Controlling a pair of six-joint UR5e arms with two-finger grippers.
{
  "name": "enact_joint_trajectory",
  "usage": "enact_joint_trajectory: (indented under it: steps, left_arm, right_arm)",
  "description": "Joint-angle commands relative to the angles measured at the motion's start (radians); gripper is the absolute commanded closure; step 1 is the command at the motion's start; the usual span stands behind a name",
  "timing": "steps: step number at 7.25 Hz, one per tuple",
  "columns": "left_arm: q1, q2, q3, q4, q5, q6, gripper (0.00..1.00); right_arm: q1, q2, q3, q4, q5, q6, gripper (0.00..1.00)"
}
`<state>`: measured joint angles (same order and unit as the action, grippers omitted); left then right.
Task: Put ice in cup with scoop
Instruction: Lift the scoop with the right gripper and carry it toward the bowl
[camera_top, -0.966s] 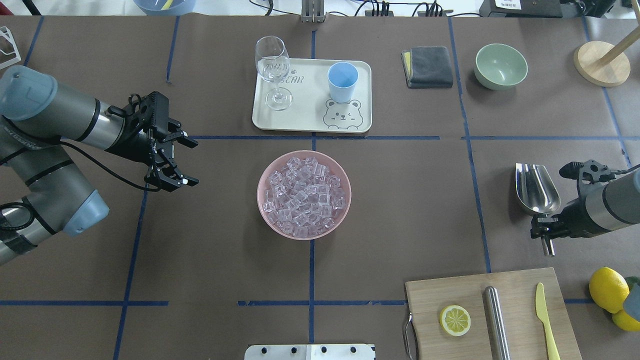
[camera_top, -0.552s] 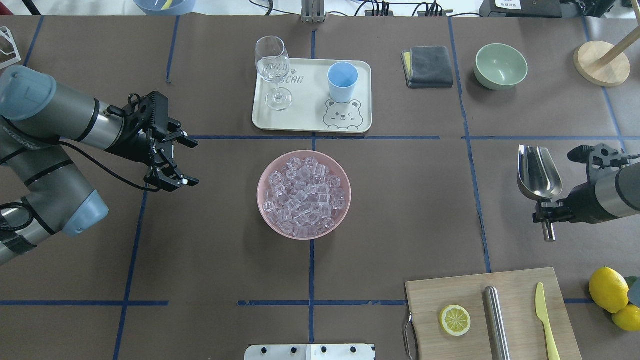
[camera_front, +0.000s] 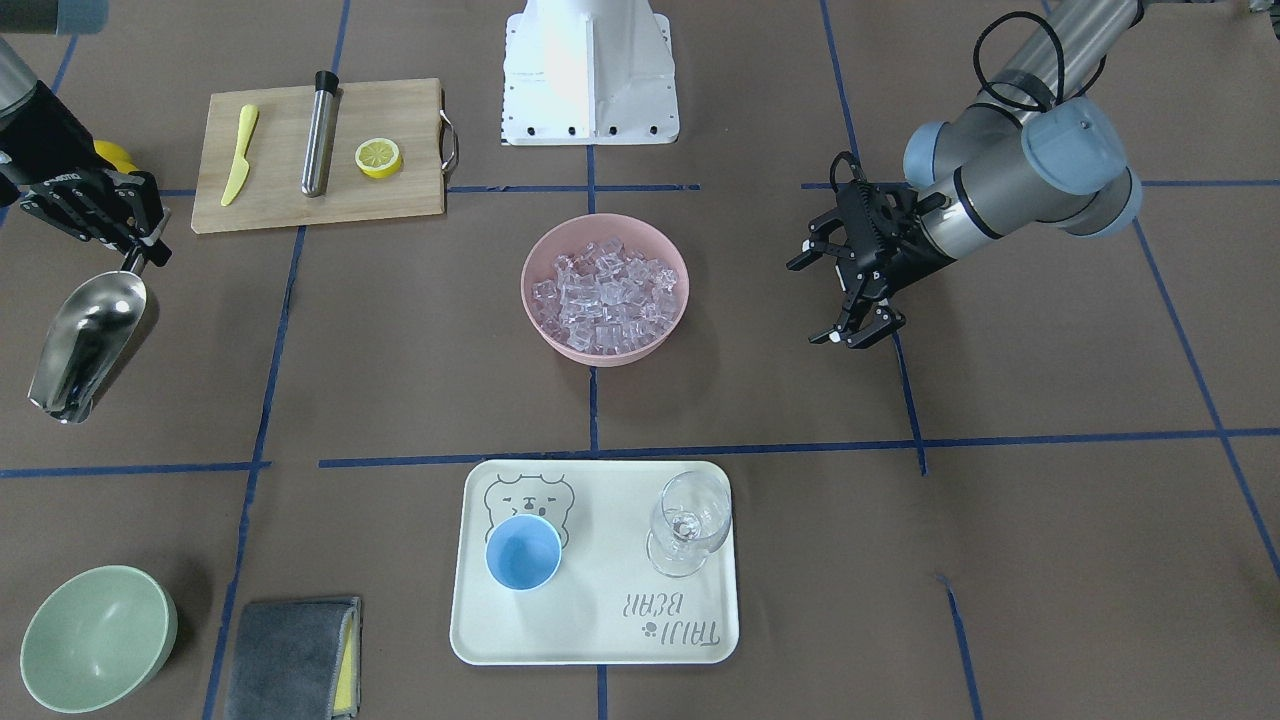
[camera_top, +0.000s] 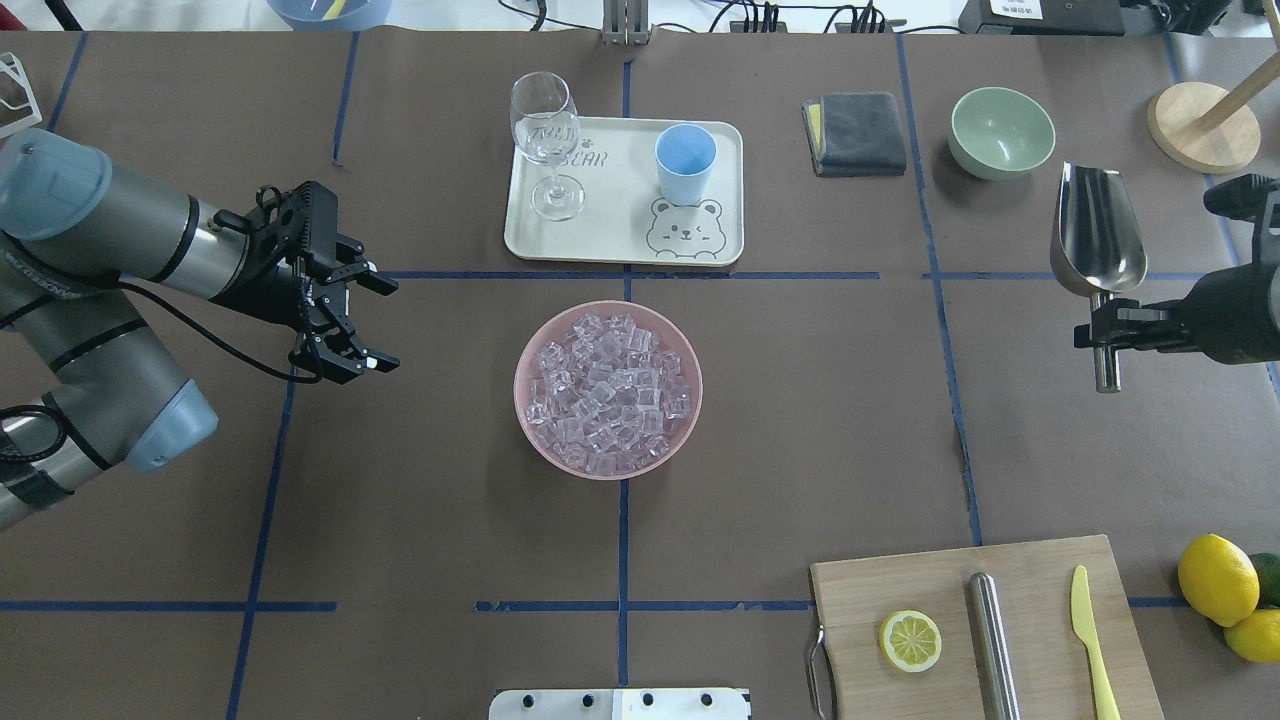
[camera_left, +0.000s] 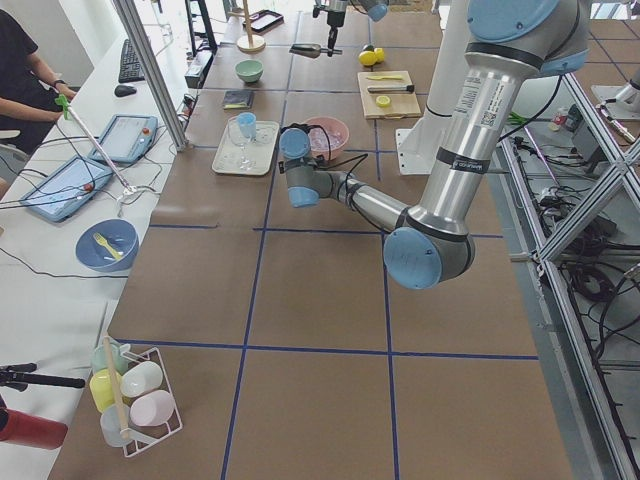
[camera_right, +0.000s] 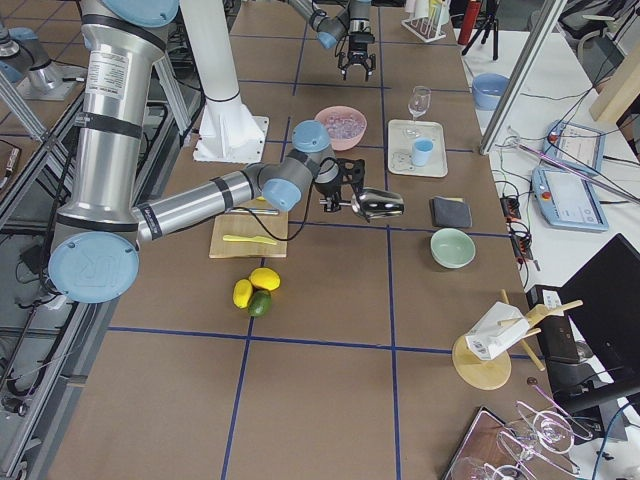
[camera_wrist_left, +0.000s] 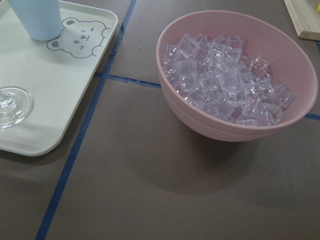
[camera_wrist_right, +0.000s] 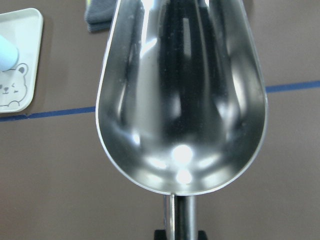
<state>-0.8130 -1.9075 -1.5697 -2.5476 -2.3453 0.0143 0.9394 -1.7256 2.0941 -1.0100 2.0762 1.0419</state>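
Note:
The ice (camera_top: 607, 390) is a heap of clear cubes in a pink bowl (camera_top: 530, 340) at the table's middle; it also shows in the left wrist view (camera_wrist_left: 225, 80). The light-blue cup (camera_top: 686, 160) stands upright and empty on a cream tray (camera_top: 560, 235) beyond the bowl. My right gripper (camera_top: 1100, 332) is shut on the handle of the steel scoop (camera_top: 1095, 240) and holds it in the air at the right side, trough empty (camera_wrist_right: 180, 100). My left gripper (camera_top: 355, 325) is open and empty, left of the bowl.
A wine glass (camera_top: 545, 140) stands on the tray beside the cup. A grey cloth (camera_top: 855, 132), a green bowl (camera_top: 1001, 130) and a wooden stand (camera_top: 1200, 125) lie at the far right. A cutting board (camera_top: 1040, 570) with a lemon half, steel cylinder and yellow knife sits near right, lemons (camera_top: 1215, 578) beside it.
My right gripper has lifted the scoop off the table and carried it away from the robot, toward the far side. The left arm has not moved.

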Motion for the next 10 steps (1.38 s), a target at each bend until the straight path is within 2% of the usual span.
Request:
enact_joint_trajectory:
  steps: [1, 2, 3, 4, 5, 6, 7, 9, 10]
  left_arm:
    - [0.000, -0.001, 0.000, 0.001, -0.003, -0.001, 0.00]
    - [0.000, -0.001, 0.000, 0.001, -0.002, -0.001, 0.00]
    - [0.000, -0.001, 0.000, 0.003, -0.002, -0.001, 0.00]
    - [0.000, -0.002, 0.000, 0.003, -0.002, -0.022, 0.00]
    - [0.000, -0.002, -0.001, 0.003, -0.003, -0.034, 0.00]
    - [0.000, -0.002, 0.002, 0.003, -0.002, -0.034, 0.00]
    - [0.002, -0.002, 0.005, 0.003, 0.000, -0.034, 0.00]
    - [0.002, -0.002, 0.005, 0.003, 0.000, -0.034, 0.00]
    - [0.002, -0.002, 0.007, 0.001, -0.002, -0.034, 0.00]
  right_arm:
    - [0.010, 0.064, 0.004, -0.016, -0.056, -0.341, 1.00]
    - [0.013, 0.084, 0.007, -0.100, -0.042, -0.350, 1.00]
    - [0.045, 0.148, 0.010, -0.205, -0.028, -0.365, 1.00]
    - [0.051, 0.184, 0.003, -0.258, 0.002, -0.513, 1.00]
    - [0.064, 0.185, -0.003, -0.263, -0.005, -0.777, 1.00]
    - [0.074, 0.179, -0.011, -0.284, 0.005, -0.925, 1.00]
    - [0.073, 0.188, -0.009, -0.361, 0.039, -0.957, 1.00]
    - [0.084, 0.173, -0.011, -0.366, 0.180, -0.967, 1.00]
    - [0.096, 0.172, -0.016, -0.364, 0.212, -0.950, 1.00]
